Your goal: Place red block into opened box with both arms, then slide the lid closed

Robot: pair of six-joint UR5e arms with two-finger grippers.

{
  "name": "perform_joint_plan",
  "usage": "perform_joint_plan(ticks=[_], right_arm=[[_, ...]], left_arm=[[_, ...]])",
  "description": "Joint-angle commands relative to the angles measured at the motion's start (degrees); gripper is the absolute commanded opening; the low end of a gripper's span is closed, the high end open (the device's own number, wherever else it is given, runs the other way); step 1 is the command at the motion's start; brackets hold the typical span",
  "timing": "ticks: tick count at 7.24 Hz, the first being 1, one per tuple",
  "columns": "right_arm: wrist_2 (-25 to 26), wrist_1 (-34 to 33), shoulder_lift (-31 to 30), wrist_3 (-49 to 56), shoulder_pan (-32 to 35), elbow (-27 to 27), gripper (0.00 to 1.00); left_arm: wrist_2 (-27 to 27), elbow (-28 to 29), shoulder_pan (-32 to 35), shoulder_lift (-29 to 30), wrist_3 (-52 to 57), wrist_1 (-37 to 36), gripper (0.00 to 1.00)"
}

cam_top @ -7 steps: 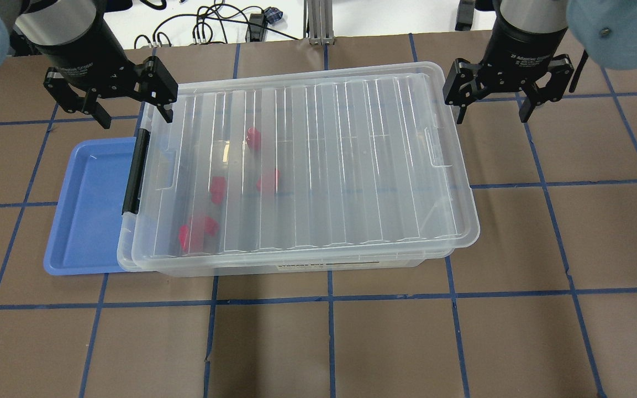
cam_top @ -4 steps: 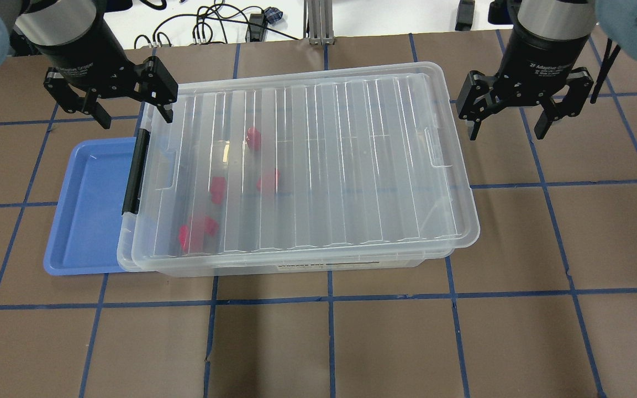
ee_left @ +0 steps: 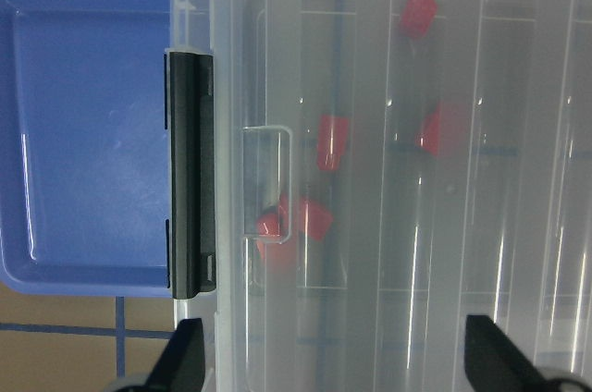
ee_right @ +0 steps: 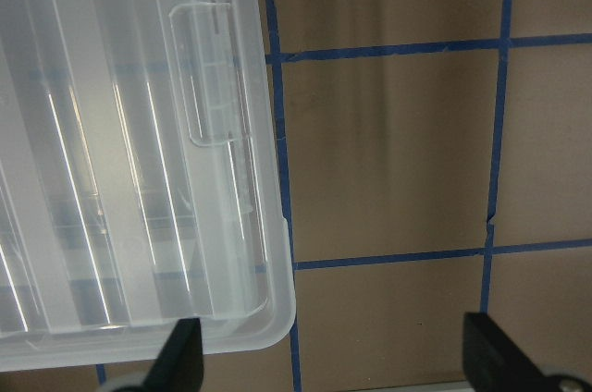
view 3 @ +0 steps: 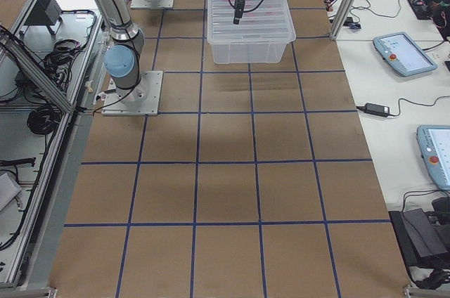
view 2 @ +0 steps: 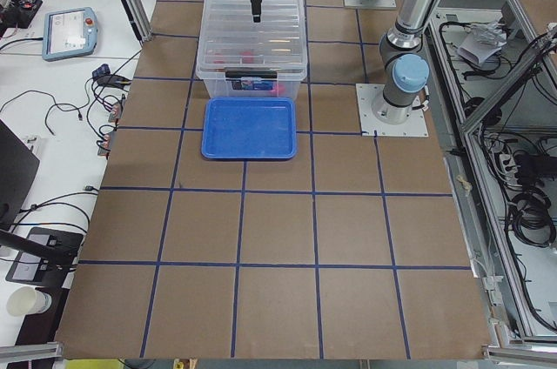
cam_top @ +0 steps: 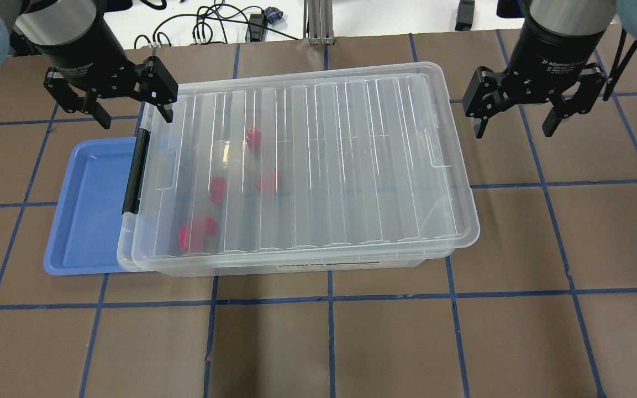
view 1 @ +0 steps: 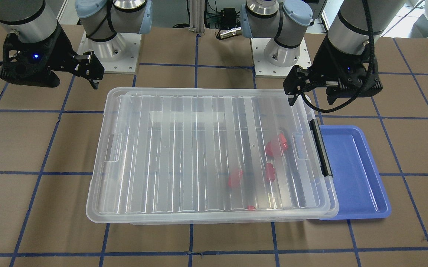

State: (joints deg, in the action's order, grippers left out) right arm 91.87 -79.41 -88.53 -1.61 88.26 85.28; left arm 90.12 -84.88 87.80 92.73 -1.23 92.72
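- Bright, even light from overhead; the exterior views are pretty sharp.
- White glare streaks run along the ridges of the lid (cam_top: 351, 166), so the red blocks (cam_top: 267, 181) underneath look hazy.
- Soft vertical shadow bands on the table (ee_right: 388, 152) in the right wrist view.

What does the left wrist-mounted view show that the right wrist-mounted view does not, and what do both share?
Left wrist only: small red plastic blocks under the ridged clear plastic lid, the black bar on the clear plastic box, the shallow blue plastic tray. Right wrist only: the lid's rounded corner. Both: a lid end notch, brown taped table, and that arm's open claw (left claw, right claw).
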Motion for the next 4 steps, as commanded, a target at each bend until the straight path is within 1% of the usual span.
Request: perform_joint_plan(ticks=[1,4], right_arm=[[-0.03,0.04,-0.50,-0.06,-0.02,-0.03,1.00],[0.24,0.22,-1.03,-0.14,0.07,0.06,1.00]], left_arm=[[0.06,0.07,0.00,-0.01,0.00,0.00,1.00],[-0.03,-0.02,0.00,0.08,0.00,0.00,1.00]])
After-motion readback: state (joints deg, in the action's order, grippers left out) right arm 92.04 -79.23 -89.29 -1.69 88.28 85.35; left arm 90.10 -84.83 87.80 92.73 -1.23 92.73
